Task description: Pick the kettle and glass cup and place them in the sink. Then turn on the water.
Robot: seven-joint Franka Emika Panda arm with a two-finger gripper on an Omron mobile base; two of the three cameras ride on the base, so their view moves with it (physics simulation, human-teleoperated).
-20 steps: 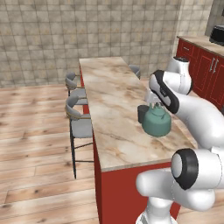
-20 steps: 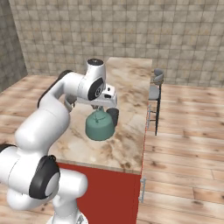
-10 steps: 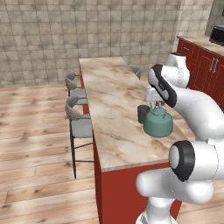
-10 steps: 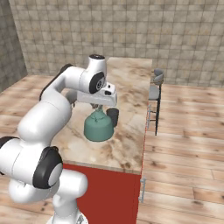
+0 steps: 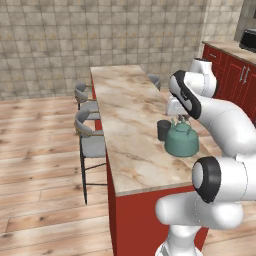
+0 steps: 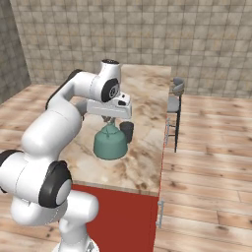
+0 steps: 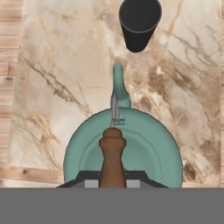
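Note:
The teal-green kettle (image 5: 181, 142) is on the marble island counter (image 5: 127, 107), near its right edge. My gripper (image 5: 179, 120) comes down from above and is shut on the kettle's brown handle (image 7: 112, 157). Whether the kettle rests on the stone or hangs just above it I cannot tell. The dark glass cup (image 5: 163, 130) stands upright beside the kettle, just past its spout (image 7: 118, 87). The right base view shows the kettle (image 6: 110, 143), the cup (image 6: 127, 131) and the gripper (image 6: 110, 119) the same way. The sink and the water are out of view.
Two grey bar stools (image 5: 90, 136) stand along the island's left side, and one stool (image 6: 174, 98) shows at its far end. Red cabinets (image 5: 235, 75) with a dark appliance (image 5: 248, 39) line the right wall. The counter's near edge (image 6: 118, 186) lies close to the kettle.
The arm's elbow and upper links have swung while the hand stays over the kettle. The cup sits where it was, but the kettle has shifted slightly with the gripper.

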